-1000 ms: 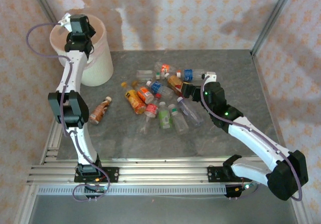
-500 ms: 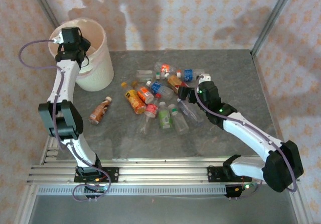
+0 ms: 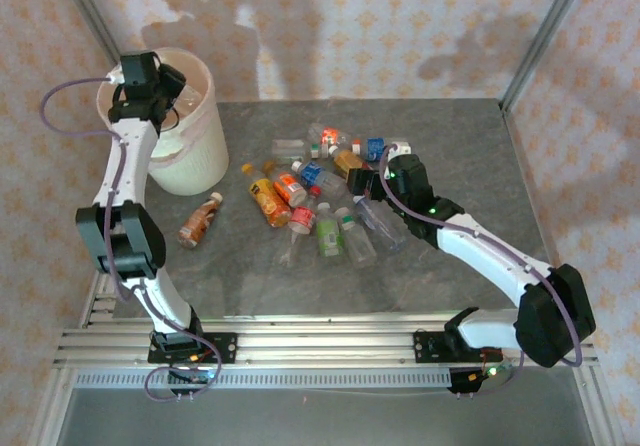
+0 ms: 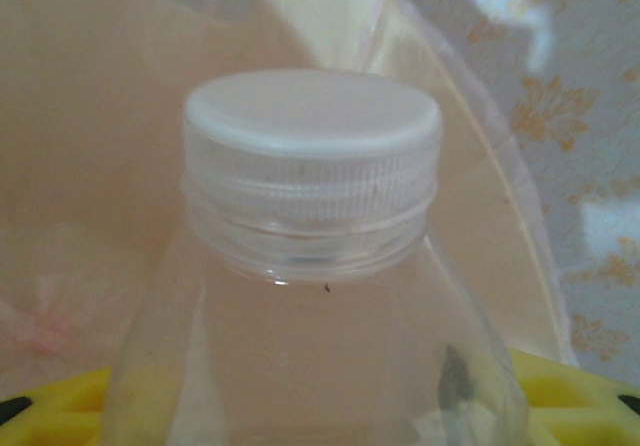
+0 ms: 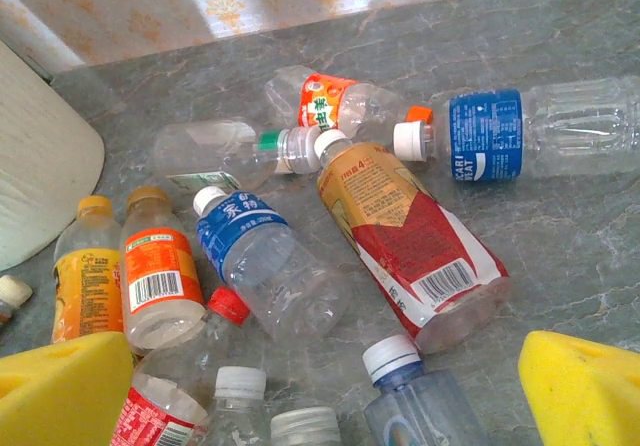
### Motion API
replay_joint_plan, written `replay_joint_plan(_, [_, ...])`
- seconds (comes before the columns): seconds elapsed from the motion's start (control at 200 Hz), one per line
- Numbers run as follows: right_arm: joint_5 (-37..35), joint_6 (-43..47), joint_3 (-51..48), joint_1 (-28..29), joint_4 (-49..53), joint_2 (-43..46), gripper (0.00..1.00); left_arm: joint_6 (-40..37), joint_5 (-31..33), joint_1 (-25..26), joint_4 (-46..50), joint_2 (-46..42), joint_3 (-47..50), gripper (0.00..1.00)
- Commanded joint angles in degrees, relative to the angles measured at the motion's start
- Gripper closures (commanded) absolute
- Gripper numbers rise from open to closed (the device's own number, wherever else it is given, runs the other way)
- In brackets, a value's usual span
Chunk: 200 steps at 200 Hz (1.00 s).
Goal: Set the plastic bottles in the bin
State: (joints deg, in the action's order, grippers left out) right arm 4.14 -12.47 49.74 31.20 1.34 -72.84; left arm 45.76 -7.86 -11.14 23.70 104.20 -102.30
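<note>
My left gripper [image 3: 163, 84] hangs over the large round white plastic bin [image 3: 195, 156], letting go of a small clear plastic bottle with a white cap [image 4: 312, 256]. The bin's pale pinkish liner [image 4: 90, 166] lies behind the bottle. My right gripper [image 3: 363, 182] hovers low over the heap of clear plastic bottles [image 5: 270, 266] on the grey marbled table [image 3: 460, 146]. Its yellow pads [image 5: 60, 391] are spread wide and hold nothing. A red-and-gold labelled bottle [image 5: 410, 236] lies just ahead.

Left wrist: white-capped bottle [image 4: 312, 266] cut off below shoulder, slightly blurred. Right wrist: blue-tinted bottle [image 5: 418, 411] cropped at bottom edge.
</note>
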Motion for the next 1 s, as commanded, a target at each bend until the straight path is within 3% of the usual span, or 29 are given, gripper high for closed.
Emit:
replay_joint_plan(0.0, [0.23, -1.54, 1.86, 0.18, -0.86, -0.26, 0.01, 1.66, -5.42, 0.38, -1.29, 2.92, -3.82, 0.37])
replay_joint_plan(0.3, [-0.36, -0.65, 1.95, 0.2, -0.12, 0.73, 0.01, -0.29, -3.26, 0.44, 1.07, 3.23, -6.02, 0.17])
replay_joint_plan(0.565, [-0.54, -0.71, 0.96, 0.2, -3.05, 0.7, 0.01, -6.93, -9.05, 0.42, 0.38, -2.3, -7.63, 0.06])
replay_joint_plan(0.595, [-0.59, -0.88, 0.62, 0.2, -3.81, 0.82, 0.01, -7.84, -10.1, 0.48, 0.15, -3.65, -7.2, 0.0])
replay_joint_plan(0.741, [-1.06, -1.07, -1.34, 0.25, -8.49, 0.85, 0.01, -12.18, -17.05, 1.23, -3.36, -10.56, -4.1, 0.0])
replay_joint_plan(0.876, [-4.33, -2.08, -3.16, 0.24, -12.86, 0.77, 0.01, -20.49, -16.54, 5.85, 2.1, -17.58, -4.04, 0.0])
replay_joint_plan(0.996, [-7.39, -3.55, -4.78, 0.15, -16.96, 1.17, 0.01, -27.84, -7.46, 14.07, 8.09, -25.89, 0.05, 0.0])
